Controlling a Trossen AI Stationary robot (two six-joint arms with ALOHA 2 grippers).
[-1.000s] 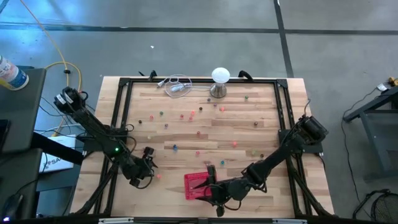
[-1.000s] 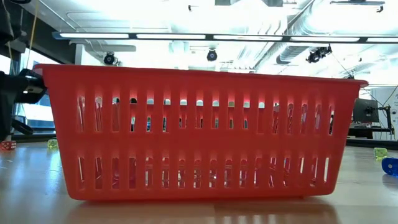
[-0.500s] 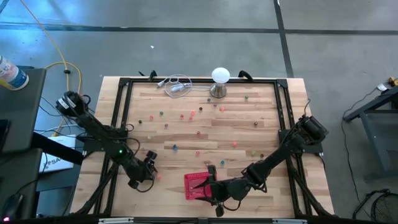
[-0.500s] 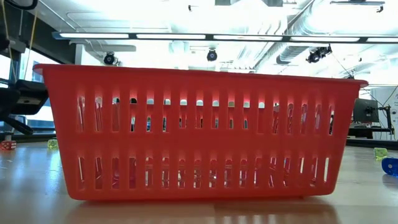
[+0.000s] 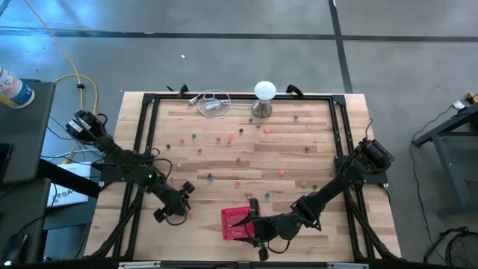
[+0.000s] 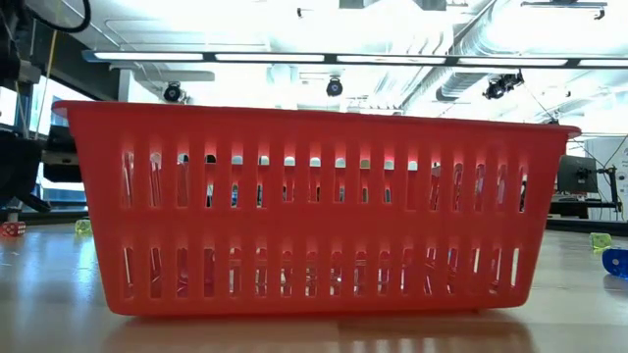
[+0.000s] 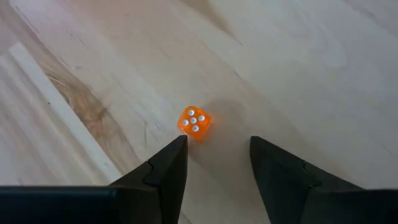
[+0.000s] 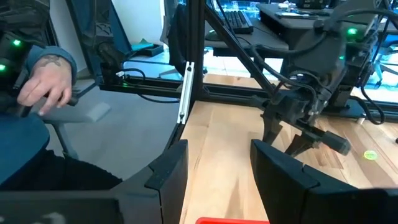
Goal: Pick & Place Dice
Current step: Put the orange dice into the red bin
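Several tiny dice in mixed colours (image 5: 238,159) lie scattered over the wooden table. An orange die (image 7: 194,121) lies flat on the wood just ahead of my left gripper (image 7: 217,143), which is open and slants down toward it near the table's front left (image 5: 181,206). The die is beyond the fingertips, not between them. My right gripper (image 5: 248,226) hovers open at the right side of the red basket (image 5: 235,223), which stands on the table near the front edge. Nothing shows between its fingers (image 8: 219,149).
A white ball-topped metal stand (image 5: 264,97) and a coiled cable (image 5: 213,101) sit at the far edge. A black frame (image 5: 149,134) borders the table. In the low view the basket (image 6: 314,211) fills the picture, with dice beside it (image 6: 601,242). A person's hand (image 8: 43,87) shows beyond the table.
My left gripper has sunk a little, rolling its wrist as it came toward the orange die. My right gripper has kept its place by the basket. The dice and the basket have not moved.
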